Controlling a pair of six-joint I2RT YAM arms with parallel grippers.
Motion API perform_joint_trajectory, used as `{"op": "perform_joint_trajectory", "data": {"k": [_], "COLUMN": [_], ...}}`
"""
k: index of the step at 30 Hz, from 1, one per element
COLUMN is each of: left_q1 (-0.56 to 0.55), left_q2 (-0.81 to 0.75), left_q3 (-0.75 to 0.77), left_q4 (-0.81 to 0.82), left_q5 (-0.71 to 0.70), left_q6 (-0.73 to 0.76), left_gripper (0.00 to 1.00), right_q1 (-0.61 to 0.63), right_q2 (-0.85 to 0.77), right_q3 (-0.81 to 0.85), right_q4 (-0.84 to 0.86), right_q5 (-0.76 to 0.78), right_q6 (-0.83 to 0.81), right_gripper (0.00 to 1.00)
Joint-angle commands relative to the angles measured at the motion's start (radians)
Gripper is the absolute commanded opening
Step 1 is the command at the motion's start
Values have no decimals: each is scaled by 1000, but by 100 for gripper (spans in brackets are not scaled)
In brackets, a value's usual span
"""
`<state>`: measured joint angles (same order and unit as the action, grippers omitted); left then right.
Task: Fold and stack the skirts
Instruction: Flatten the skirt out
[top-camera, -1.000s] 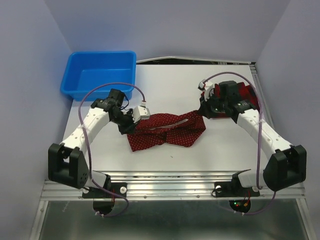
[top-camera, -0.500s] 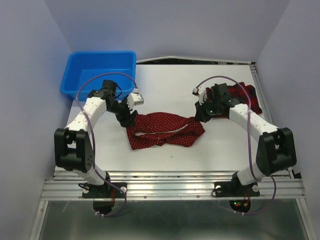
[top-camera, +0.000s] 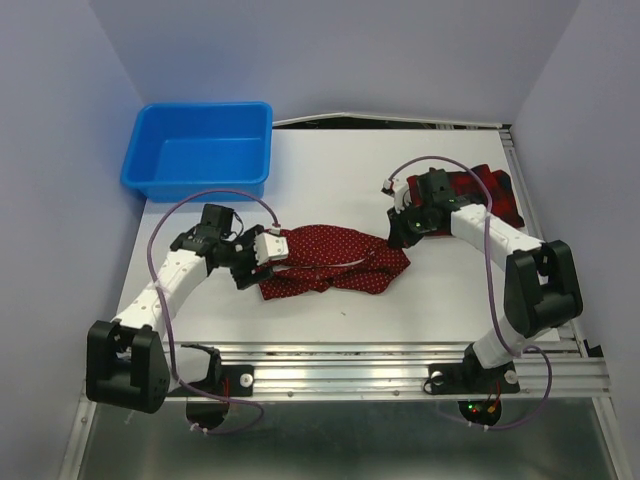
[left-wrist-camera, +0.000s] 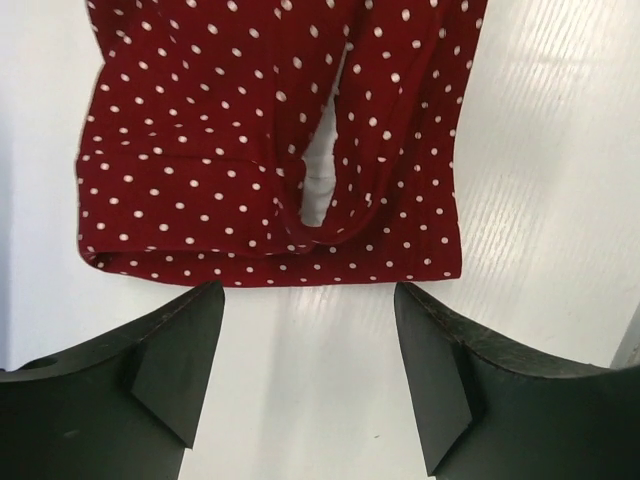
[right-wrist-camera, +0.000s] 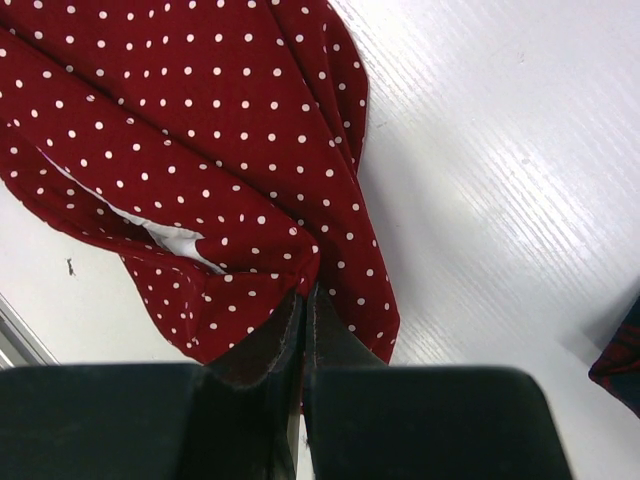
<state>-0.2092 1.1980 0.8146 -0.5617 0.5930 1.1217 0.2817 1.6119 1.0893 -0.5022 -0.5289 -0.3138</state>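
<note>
The dotted red skirt (top-camera: 330, 262) lies crumpled in the middle of the white surface (top-camera: 340, 180). The left fingers (left-wrist-camera: 175, 345) are wide apart, just beside its left end. The right fingers (right-wrist-camera: 300, 330) are tight together, pinching its right corner. The plaid skirt (top-camera: 497, 192) lies far right, partly under the right arm. A blue bin (top-camera: 196, 183) sits far left.

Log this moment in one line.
left hand: open, short of polka-dot skirt | right hand: shut on polka-dot skirt | plaid skirt: lying far right
</note>
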Motion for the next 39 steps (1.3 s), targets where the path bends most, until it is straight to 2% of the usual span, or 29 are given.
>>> {"op": "perform_joint_trajectory", "data": {"k": [1, 11, 13, 16, 19, 20, 22, 23, 24, 29, 32, 39], "left_q1": [-28, -117, -148, -168, -162, -151, -121, -75, -55, 22, 33, 39], "left_q2": [-75, -46, -25, 17, 48, 48, 38, 35, 34, 49, 84, 71], "left_q3": [-95, -166, -167, -160, -115, -101, -43, -19, 12, 247, 387, 537], "left_q4": [172, 348, 355, 370, 382, 370, 359, 350, 315, 179, 87, 51], "left_q5": [-59, -85, -87, -87, -99, -96, -65, -47, -20, 42, 85, 84], "left_q6": [53, 10, 9, 1, -71, -107, -152, -172, -192, -310, -336, -465], "left_gripper": [81, 82, 80, 72, 41, 25, 14, 3, 0, 0, 0, 0], "right_q1": [-7, -7, -7, -7, -16, -25, -55, -68, -85, -191, -191, -200], "right_q2": [-12, -9, -12, -15, -30, -47, -70, -81, -96, -208, -265, -346], "right_q3": [64, 66, 67, 69, 70, 70, 70, 73, 76, 124, 152, 242], "right_q4": [10, 8, 8, 8, 7, 7, 7, 5, 4, -10, -12, -6], "right_q5": [20, 26, 29, 38, 47, 53, 56, 56, 49, -40, -94, -48], "right_q6": [10, 15, 16, 22, 21, 16, 12, 9, 2, -14, -36, -48], "right_gripper": [1, 1, 1, 1, 1, 1, 1, 1, 1, 1, 1, 1]}}
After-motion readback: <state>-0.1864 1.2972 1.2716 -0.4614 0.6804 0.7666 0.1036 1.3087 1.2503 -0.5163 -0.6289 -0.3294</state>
